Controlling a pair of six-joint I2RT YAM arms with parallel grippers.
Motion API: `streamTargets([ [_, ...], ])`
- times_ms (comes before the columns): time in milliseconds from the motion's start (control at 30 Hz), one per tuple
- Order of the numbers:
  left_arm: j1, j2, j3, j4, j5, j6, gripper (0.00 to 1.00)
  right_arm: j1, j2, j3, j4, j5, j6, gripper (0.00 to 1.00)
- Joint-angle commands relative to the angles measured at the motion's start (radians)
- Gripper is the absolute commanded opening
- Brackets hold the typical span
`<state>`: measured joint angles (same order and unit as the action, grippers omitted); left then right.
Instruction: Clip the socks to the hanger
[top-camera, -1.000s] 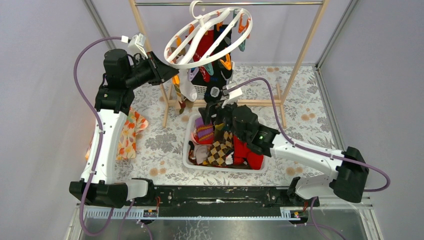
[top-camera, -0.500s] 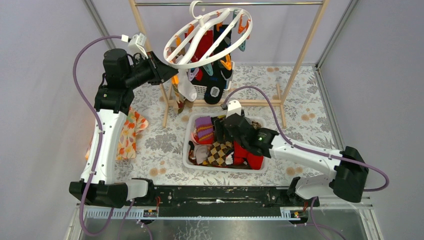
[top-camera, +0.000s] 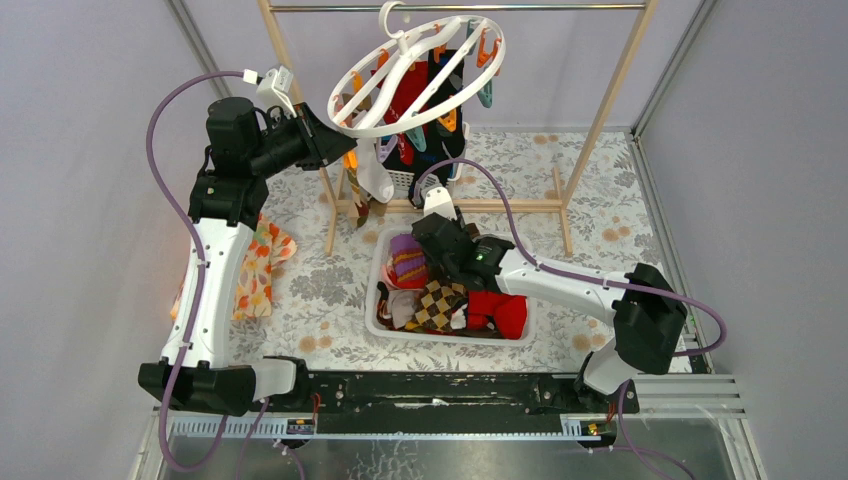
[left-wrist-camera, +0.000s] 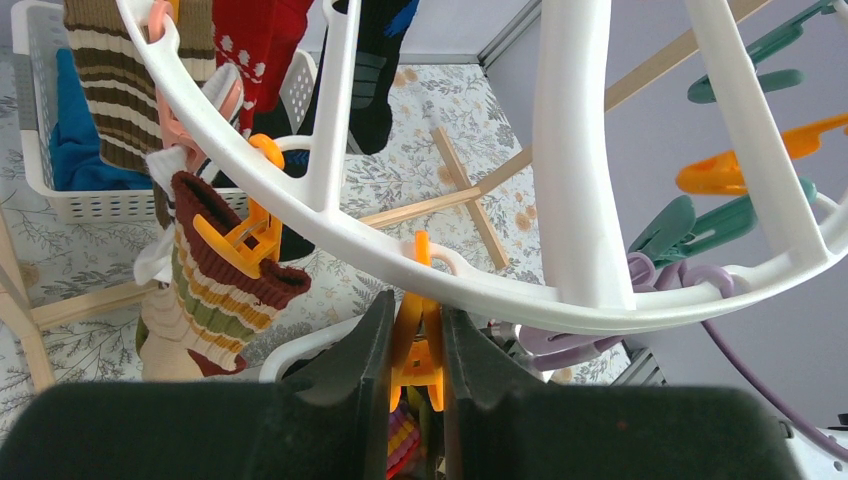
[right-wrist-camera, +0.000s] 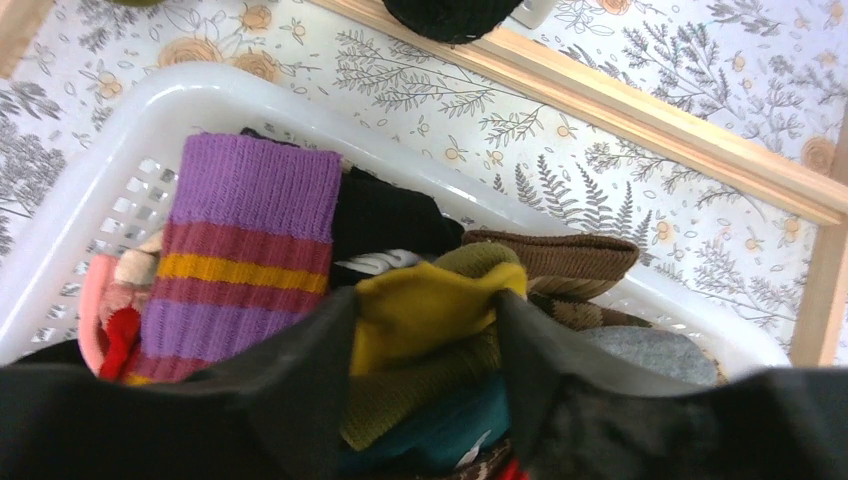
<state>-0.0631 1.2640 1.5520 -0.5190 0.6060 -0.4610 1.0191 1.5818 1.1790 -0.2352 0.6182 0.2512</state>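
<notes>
The white ring hanger (top-camera: 415, 75) hangs tilted from the rod, with several socks clipped under it, among them a red one (top-camera: 408, 95) and a white one (top-camera: 375, 180). My left gripper (top-camera: 335, 140) is at its left rim, shut on an orange clip (left-wrist-camera: 418, 345) that dangles from the ring (left-wrist-camera: 570, 150). A brown striped sock (left-wrist-camera: 215, 290) hangs from the neighbouring clip. More socks fill the white basket (top-camera: 378, 270). My right gripper (right-wrist-camera: 425, 330) reaches down into it, fingers closing around a bunched yellow sock (right-wrist-camera: 430, 295) beside a purple striped one (right-wrist-camera: 250, 230).
The wooden-framed rack (top-camera: 610, 100) stands over the floral cloth, its base bar (right-wrist-camera: 640, 110) just beyond the basket rim (right-wrist-camera: 110, 130). An orange-flowered cloth (top-camera: 262, 265) lies left. A second white basket (left-wrist-camera: 40, 150) sits behind the hanger.
</notes>
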Motion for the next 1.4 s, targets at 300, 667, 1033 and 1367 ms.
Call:
streamTargets([
  [300, -0.001, 0.03, 0.018, -0.003, 0.033, 0.012, 0.01, 0.002, -0.025, 0.145, 0.071, -0.097, -0.01, 0.0],
  [667, 0.001, 0.01, 0.008, -0.027, -0.006, 0.039, 0.0, 0.022, -0.234, 0.152, 0.166, -0.351, 0.005, 0.0],
  [1033, 0.001, 0.008, 0.024, -0.035, -0.009, 0.043, 0.0, 0.026, -0.269, 0.303, 0.073, -0.44, -0.015, 0.0],
  [1367, 0.0, -0.007, 0.025, -0.041, -0.009, 0.047, 0.0, 0.026, -0.257, 0.438, 0.014, -0.515, 0.088, 0.0],
])
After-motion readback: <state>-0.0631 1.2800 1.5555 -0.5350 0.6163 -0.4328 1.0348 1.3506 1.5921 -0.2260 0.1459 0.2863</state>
